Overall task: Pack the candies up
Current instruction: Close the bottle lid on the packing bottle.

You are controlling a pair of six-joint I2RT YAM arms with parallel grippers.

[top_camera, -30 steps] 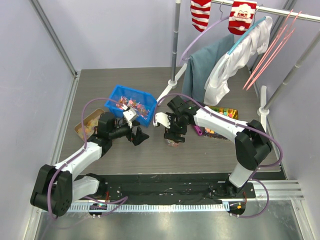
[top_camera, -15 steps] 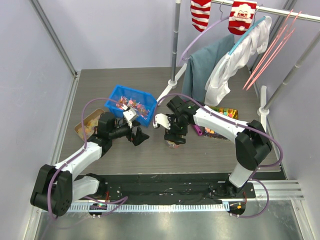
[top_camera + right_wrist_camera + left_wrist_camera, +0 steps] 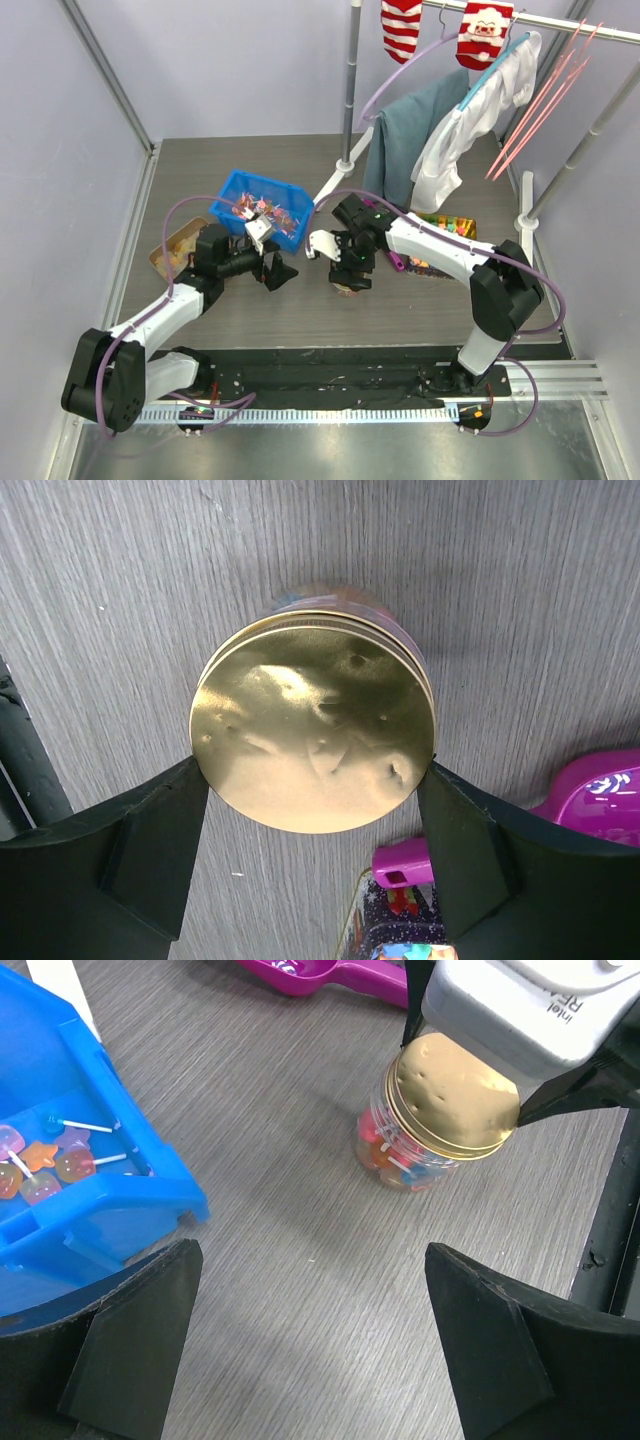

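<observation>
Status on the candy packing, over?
Left pincer open, hovering by blue bin. Right pincer shut on gold lid; candies in jar. Nothing blocking.

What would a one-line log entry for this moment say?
right fingers: shut on gold lid atop jar | left fingers: open, empty, near blue bin | candies: some in jar, more in bin

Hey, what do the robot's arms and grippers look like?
The left arm and right arm share white link shells, black joints and a looping lilac cable. The left gripper and right gripper each have two broad, matte-black wedge fingers. A pale camera housing on the right wrist shows partial Intel lettering.
</observation>
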